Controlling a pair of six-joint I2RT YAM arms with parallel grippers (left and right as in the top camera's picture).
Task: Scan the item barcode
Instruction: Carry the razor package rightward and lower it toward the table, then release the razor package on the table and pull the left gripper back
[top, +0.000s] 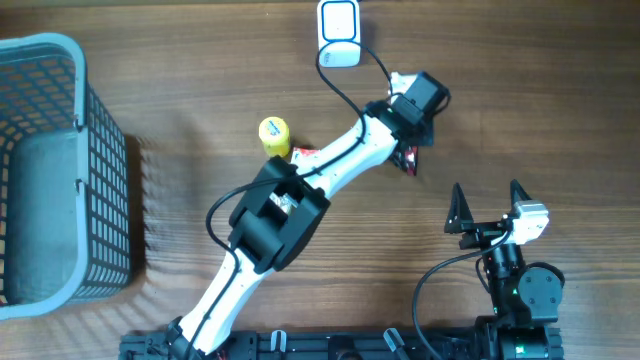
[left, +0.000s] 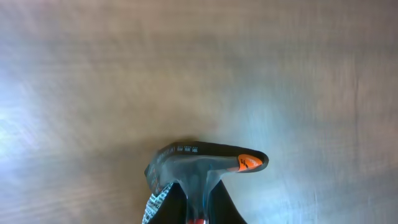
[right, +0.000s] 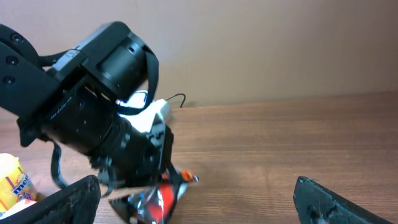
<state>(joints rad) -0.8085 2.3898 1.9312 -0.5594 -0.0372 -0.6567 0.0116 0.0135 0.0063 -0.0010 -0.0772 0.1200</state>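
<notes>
Left jaws clamped on a dark foil packet (left: 205, 160), right jaws spread wide, gripping nothing.

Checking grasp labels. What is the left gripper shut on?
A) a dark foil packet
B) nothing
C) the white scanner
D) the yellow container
A: the left wrist view shows the left gripper pinching the dark foil packet by its edge. In the overhead view, the yellow container lies on the table and the white scanner stands apart from the fingers.
</notes>
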